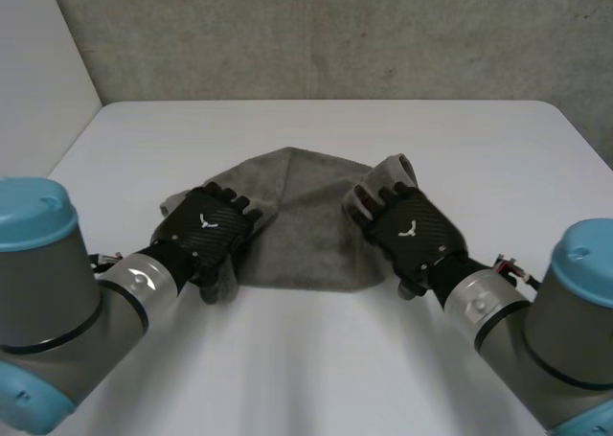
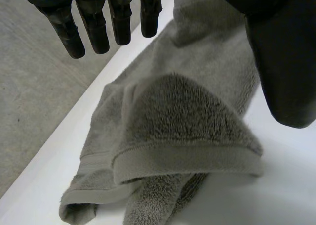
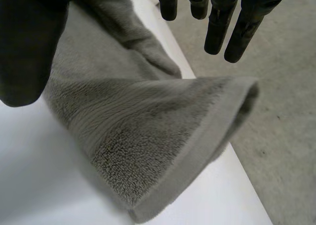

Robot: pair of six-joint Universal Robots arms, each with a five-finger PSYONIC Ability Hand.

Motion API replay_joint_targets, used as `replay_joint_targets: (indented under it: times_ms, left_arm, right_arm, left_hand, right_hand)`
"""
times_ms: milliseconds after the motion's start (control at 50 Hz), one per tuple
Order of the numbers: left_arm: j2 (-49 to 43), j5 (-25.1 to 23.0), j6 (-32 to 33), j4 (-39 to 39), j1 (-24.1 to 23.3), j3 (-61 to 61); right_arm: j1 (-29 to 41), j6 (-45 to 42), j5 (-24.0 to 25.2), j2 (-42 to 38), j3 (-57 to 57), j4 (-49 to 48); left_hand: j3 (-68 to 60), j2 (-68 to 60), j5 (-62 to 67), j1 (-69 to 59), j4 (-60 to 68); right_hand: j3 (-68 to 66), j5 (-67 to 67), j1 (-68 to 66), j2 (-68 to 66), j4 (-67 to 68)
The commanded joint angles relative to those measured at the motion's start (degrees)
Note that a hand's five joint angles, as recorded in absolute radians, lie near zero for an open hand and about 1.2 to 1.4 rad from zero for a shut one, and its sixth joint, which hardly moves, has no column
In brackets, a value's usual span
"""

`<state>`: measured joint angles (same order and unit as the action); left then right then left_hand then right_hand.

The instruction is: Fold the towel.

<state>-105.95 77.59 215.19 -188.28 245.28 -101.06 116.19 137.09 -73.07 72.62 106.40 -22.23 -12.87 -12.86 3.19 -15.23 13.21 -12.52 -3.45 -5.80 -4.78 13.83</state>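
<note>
Towel (image 1: 305, 227), grey and bunched, lies mid-table (image 1: 306, 369) in the head view, where we see the left hand (image 1: 203, 227) over its 9 o'clock end and the right hand (image 1: 410, 230) over its 3 o'clock end. In each wrist view we find the fingers (image 2: 94, 27) (image 3: 217, 29) straight and spread wide, well apart from the thumb (image 2: 284, 62) (image 3: 24, 47), gripping nothing. A doubled-over towel corner humps up beneath each palm.

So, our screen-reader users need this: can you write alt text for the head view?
A grey towel lies bunched on a white table, with the left robot hand on its left edge and the right robot hand on its right edge. A concrete wall stands behind.
</note>
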Motion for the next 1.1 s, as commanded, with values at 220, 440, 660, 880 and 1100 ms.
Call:
replay_joint_targets:
  times_ms: [220,440,660,880,1100]
  left_arm:
    - [-17.0,7.4,12.5,-3.4,0.2,9.2]
    - [0.5,12.6,6.2,-3.5,1.3,11.5]
    - [2.8,10.4,0.1,9.5,4.1,9.0]
    - [-5.7,3.7,-5.5,13.4,10.0,23.1]
    - [1.7,3.5,-33.5,-29.5,10.6,31.6]
  right_arm:
    - [-0.8,-16.7,-3.7,-16.8,-14.5,-0.2]
    - [-3.9,6.2,0.5,-1.7,-19.0,9.1]
    - [-10.6,-5.5,9.2,-8.8,-25.6,42.4]
    - [-12.0,-1.6,9.8,-15.9,-45.9,42.1]
    - [-12.0,31.5,-1.8,-5.1,-59.2,10.5]
  left_hand:
    - [2.9,-65.6,65.3,-63.3,-3.2]
    - [2.9,-67.1,66.8,-64.8,-3.2]
    - [2.9,-67.1,66.8,-64.8,-3.2]
    - [2.9,-67.1,66.8,-64.8,-3.2]
    - [2.9,-67.1,66.8,-64.8,-3.2]
  right_hand:
    - [2.5,-60.4,-68.0,-69.1,-3.8]
    - [2.5,-66.5,-74.2,-75.2,-3.8]
    - [2.5,-66.5,-74.2,-75.2,-3.8]
    - [2.5,-66.5,-74.2,-75.2,-3.8]
    - [2.5,-66.5,-74.2,-75.2,-3.8]
